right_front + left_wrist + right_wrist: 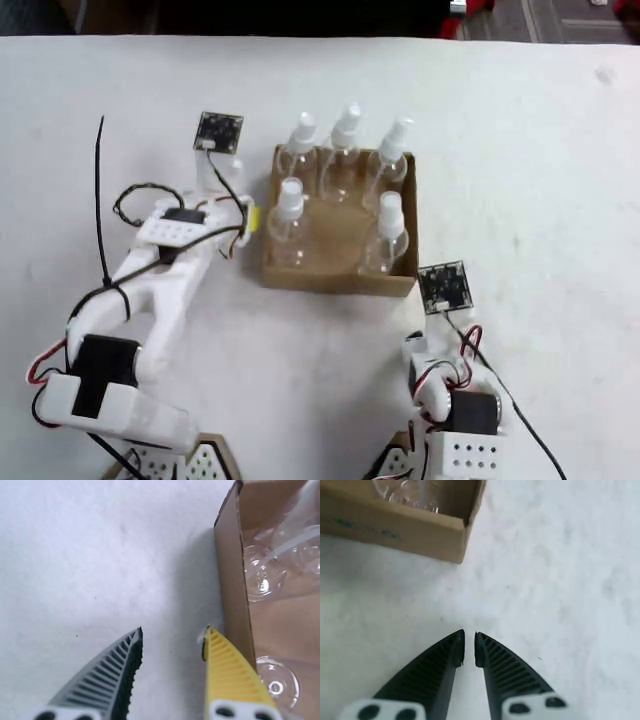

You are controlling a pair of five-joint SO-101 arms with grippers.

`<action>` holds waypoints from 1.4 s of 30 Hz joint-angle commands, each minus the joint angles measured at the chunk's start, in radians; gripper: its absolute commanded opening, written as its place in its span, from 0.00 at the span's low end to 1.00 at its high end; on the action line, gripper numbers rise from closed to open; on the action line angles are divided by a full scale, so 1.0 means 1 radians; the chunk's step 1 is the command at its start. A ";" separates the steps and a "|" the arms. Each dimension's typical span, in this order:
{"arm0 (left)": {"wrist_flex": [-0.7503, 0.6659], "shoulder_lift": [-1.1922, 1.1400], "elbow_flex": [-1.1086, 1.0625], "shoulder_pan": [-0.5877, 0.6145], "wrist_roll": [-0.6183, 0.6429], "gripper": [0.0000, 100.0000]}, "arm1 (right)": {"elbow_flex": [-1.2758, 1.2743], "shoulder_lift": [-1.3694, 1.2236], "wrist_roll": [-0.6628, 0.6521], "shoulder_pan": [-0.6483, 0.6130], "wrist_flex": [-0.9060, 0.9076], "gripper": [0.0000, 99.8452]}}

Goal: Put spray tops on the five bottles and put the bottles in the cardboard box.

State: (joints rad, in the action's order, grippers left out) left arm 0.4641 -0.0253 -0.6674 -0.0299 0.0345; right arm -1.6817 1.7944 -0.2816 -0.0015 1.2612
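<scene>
Clear plastic bottles (288,225), five of them, stand upright inside the cardboard box (340,277) near the middle of the counter (530,150). Three are in a far row and two are nearer the arms. Each one wears a white spray top (346,124), so both halves of the task look finished, which would explain why neither arm holds anything.

The left fingers (220,655), one grey and one yellow, are spread apart with only bare counter between them. The yellow one sits just beside the outside of the box wall that faces that arm, low over the counter. That pose suits having let go or nudging the box rather than a grasp, but which of these it is cannot be told.

The right fingers (487,652) are black and drawn all but together, with a sliver of gap and nothing in it. They point down at the counter short of the box's near corner. That arm is folded close to its base, well apart from the bottles, probably to keep clear.

The bottles are see-through, with rounded shoulders and narrow necks. In the left wrist view their round bases show as glassy rings on the brown box floor. The box is open-topped and shallow, so the necks and tops rise above its rim. The bottles look empty, and so probably light and easy to tip.
</scene>
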 commanded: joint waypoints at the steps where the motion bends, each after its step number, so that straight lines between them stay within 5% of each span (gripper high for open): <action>1: -0.018 0.004 0.057 -0.008 -0.011 0.19 | -0.008 0.004 0.002 0.008 0.007 0.02; 12: 0.005 0.012 0.054 0.001 -0.009 0.18 | -0.008 0.004 0.002 0.008 0.007 0.02; 27: 0.210 0.263 0.043 0.091 -0.002 0.02 | -0.008 0.004 0.002 0.008 0.007 0.02; 42: -0.075 0.880 -0.445 0.082 -0.002 0.02 | -0.008 0.004 0.002 0.008 0.007 0.02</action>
State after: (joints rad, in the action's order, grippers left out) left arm 0.4749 0.6498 -1.0234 0.0575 0.0345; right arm -1.6817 1.7944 -0.2816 -0.0031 1.2612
